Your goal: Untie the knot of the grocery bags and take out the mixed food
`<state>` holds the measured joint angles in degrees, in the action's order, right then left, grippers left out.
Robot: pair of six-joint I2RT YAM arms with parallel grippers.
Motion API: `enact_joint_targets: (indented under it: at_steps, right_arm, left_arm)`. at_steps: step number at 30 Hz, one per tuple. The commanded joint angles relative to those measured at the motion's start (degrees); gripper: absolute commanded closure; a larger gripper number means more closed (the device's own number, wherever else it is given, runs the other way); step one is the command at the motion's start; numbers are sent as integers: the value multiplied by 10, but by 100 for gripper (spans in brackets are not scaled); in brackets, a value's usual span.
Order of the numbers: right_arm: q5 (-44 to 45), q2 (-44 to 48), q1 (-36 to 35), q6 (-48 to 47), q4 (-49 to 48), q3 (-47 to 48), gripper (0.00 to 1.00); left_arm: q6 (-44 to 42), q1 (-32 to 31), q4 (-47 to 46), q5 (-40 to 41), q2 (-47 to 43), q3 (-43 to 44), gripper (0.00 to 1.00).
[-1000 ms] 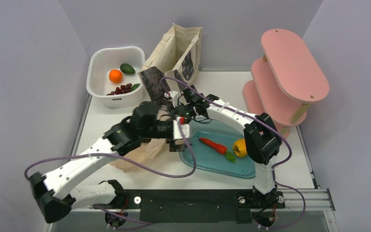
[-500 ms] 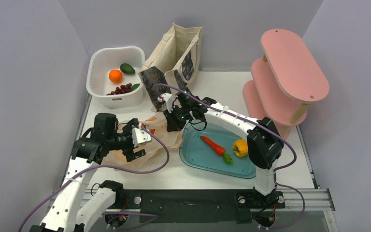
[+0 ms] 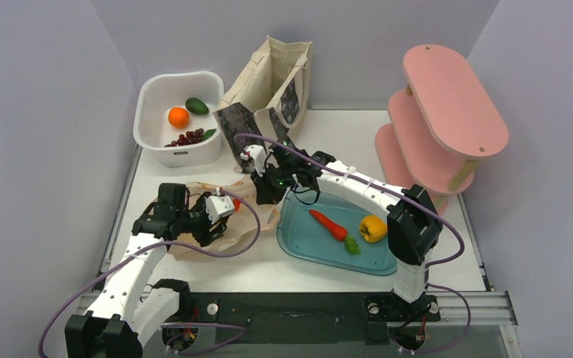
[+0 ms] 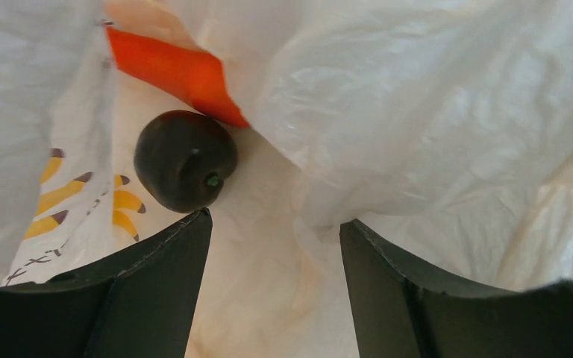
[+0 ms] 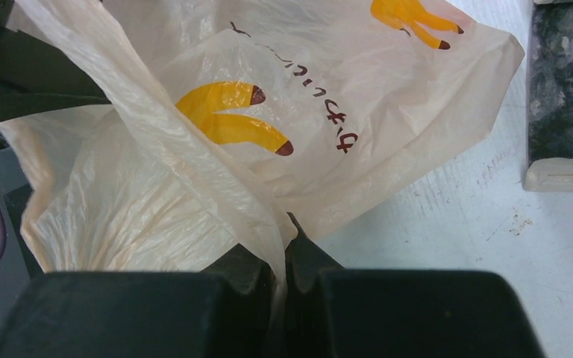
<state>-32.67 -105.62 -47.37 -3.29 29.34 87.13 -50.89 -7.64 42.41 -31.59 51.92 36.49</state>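
- White table (image 3: 328, 127), lilac walls, both arms at plastic bag (image 5: 343, 82), left of centre.
- Step: emptying plastic bag; no knot seen, mouth agape, so untying judged done.
- Pinched tight in right gripper (image 5: 283, 257): fold of bag film, lifted to hold mouth open.
- Inside the mouth: left gripper (image 4: 274, 220), jaws apart, gripping nothing, only film between.
- Just ahead of 1 left finger: avocado (image 4: 185, 159), touching carrot (image 4: 175, 71) behind it, both in the bag.
- Next, by judgement: centre jaws on avocado, close, lift out, probably toward tray (image 3: 306, 239).
- In the way: loose film draped beside avocado, likely to get caught in the jaws.
- On tray: 2nd carrot (image 3: 329, 224), pepper (image 3: 373, 228).
- Around, well apart: basket (image 3: 186, 155) with orange (image 3: 178, 117), 2nd avocado (image 3: 197, 106), grapes (image 3: 189, 138); tote (image 3: 265, 71); pink shelf (image 3: 455, 97).
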Motion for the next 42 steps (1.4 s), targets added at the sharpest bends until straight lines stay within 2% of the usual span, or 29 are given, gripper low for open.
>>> enact_joint_targets:
  at_steps: [1, 6, 12, 16, 19, 22, 24, 26, 29, 34, 42]
  right_arm:
    - [4, 26, -6, -9, -7, 2, 100]
    - [-4, 20, -7, -6, -7, 10, 100]
    - [-4, 11, -7, -10, -1, 17, 100]
    - [0, 11, -6, -19, 4, 17, 100]
    - [2, 13, 0, -26, 10, 15, 100]
    - [2, 16, 8, -30, 10, 14, 100]
    - [0, 15, 9, -33, 8, 13, 100]
    - [-3, 14, 9, -33, 2, 14, 100]
    - [-8, 19, 9, -18, -17, 7, 100]
    - [-9, 27, 9, -22, -34, -7, 100]
    - [-14, 19, 9, -14, -33, -6, 100]
  left_arm:
    - [161, 4, -199, 21, 8, -16, 38]
    - [271, -1, -267, 92, 44, -24, 30]
    - [324, 0, -306, 116, 79, -14, 29]
    - [359, 9, -297, 46, 61, 0, 29]
    - [369, 27, -250, -20, 27, 16, 28]
    - [376, 54, -200, -49, -7, 26, 26]
    - [387, 58, -201, -47, -14, 26, 26]
    - [416, 48, -234, -14, -9, 15, 28]
    - [458, 5, -278, 76, 24, 4, 30]
    - [491, -41, -347, 125, 56, -19, 30]
    - [522, -70, -367, 250, 127, -29, 29]
